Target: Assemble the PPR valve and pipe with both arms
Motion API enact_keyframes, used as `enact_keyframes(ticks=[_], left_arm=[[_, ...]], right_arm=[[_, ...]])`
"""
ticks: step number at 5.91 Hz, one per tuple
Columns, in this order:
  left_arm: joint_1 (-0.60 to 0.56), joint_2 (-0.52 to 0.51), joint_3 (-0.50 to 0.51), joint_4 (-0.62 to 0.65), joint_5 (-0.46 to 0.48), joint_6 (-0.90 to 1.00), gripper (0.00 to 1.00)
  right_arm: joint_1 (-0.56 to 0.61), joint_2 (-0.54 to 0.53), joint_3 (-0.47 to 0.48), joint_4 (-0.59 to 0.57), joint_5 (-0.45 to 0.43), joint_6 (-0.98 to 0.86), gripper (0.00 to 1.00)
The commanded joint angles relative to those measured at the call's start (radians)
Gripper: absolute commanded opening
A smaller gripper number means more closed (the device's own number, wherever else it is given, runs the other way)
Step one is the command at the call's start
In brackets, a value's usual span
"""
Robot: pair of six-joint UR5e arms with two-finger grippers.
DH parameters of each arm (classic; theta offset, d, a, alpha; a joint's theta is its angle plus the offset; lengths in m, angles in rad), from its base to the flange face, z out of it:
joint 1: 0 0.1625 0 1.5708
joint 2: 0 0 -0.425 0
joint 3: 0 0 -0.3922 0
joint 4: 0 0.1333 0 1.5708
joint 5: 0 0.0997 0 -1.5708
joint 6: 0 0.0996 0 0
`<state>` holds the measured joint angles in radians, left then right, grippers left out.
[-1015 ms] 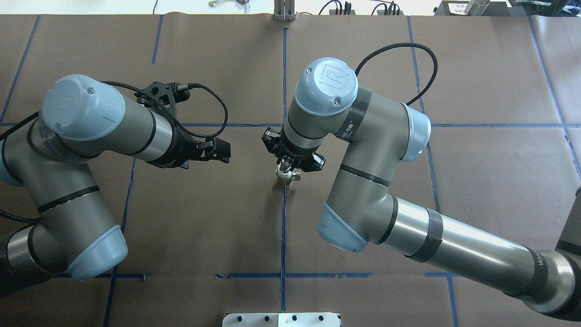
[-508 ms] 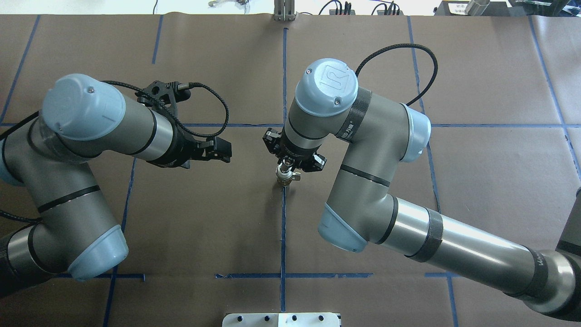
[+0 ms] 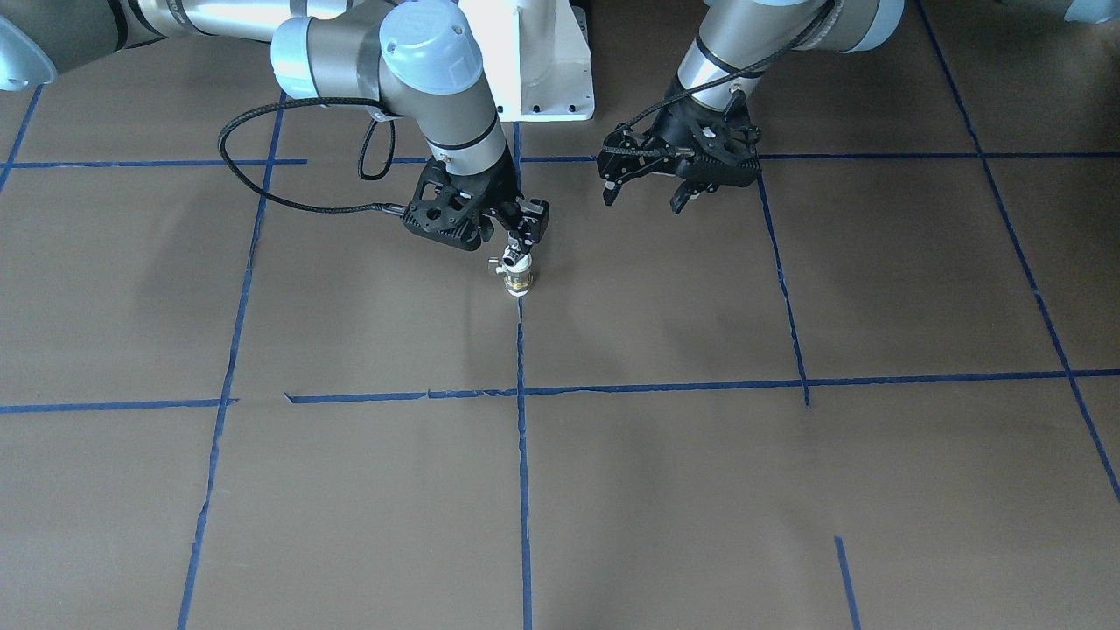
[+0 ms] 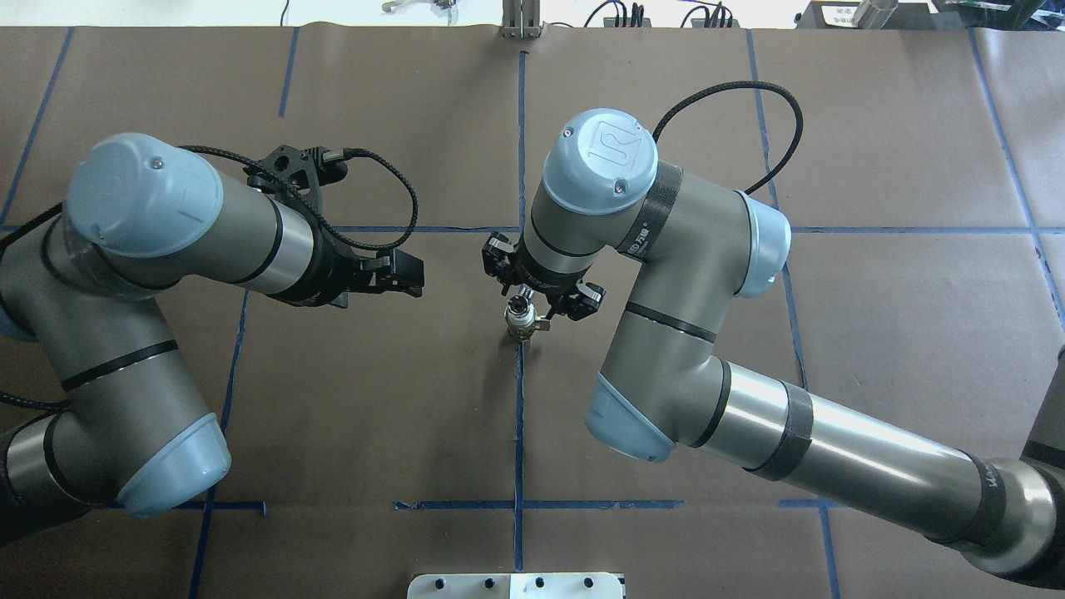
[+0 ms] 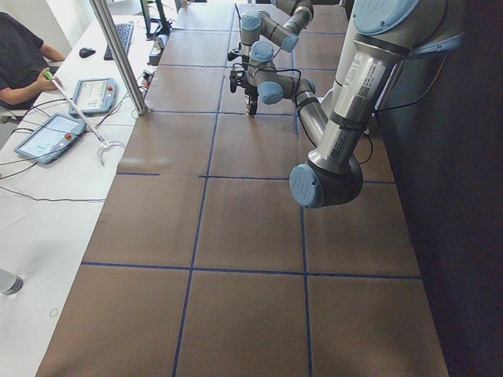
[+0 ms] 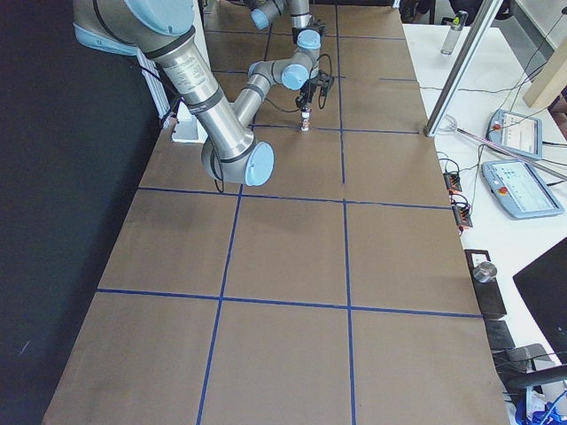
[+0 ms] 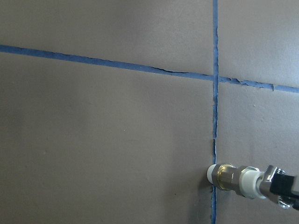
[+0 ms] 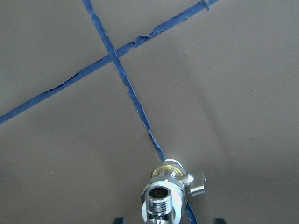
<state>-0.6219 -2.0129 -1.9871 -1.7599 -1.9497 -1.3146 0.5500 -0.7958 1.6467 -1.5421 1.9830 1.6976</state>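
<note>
The PPR valve, white with a brass band, stands upright on the centre blue tape line, with the chrome pipe fitted on top of it. The joined pair also shows in the overhead view and the left wrist view. In the right wrist view the pipe's threaded hollow end faces the camera. My right gripper hangs straight over the pair, open, its fingertips apart from the pipe on either side. My left gripper is open and empty, a hand's width to the left of the pair.
The brown table cover is crossed by blue tape lines. The robot's white base plate is at the near edge, and a metal post at the far edge. Tablets and an operator are beside the table.
My right gripper's jaws have spread a little wider around the pipe. My left arm's elbow has shifted slightly left. The joined pair has not moved.
</note>
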Motion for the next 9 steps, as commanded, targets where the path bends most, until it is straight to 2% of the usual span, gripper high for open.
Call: enact_keyframes(ticks=[1,3,4,5,6,7,8,9], left_arm=[[-0.001,0.005,-0.010,0.000,0.000,0.000,0.99],[-0.004,0.008,-0.016,0.000,0.000,0.005,0.99],[-0.015,0.022,-0.021,0.000,-0.005,0.015,0.98],[-0.033,0.048,-0.028,0.000,-0.005,0.041,0.99],[-0.065,0.081,-0.035,0.003,-0.012,0.117,0.99],[-0.138,0.132,-0.033,0.005,-0.113,0.215,0.99],[-0.239,0.225,-0.035,0.002,-0.194,0.368,0.99],[-0.330,0.288,-0.032,0.011,-0.260,0.526,0.99]], right_arm=[[-0.001,0.000,0.001,0.000,0.000,-0.001,0.86],[0.013,-0.005,0.027,-0.001,0.003,-0.003,0.99],[0.051,-0.066,0.112,-0.001,0.017,-0.004,1.00],[0.103,-0.185,0.257,-0.001,0.042,-0.042,1.00],[0.179,-0.283,0.348,-0.001,0.130,-0.111,1.00],[0.235,-0.412,0.429,0.000,0.166,-0.227,1.00],[0.308,-0.548,0.491,0.002,0.175,-0.415,1.00],[0.402,-0.636,0.493,0.002,0.239,-0.564,1.00]])
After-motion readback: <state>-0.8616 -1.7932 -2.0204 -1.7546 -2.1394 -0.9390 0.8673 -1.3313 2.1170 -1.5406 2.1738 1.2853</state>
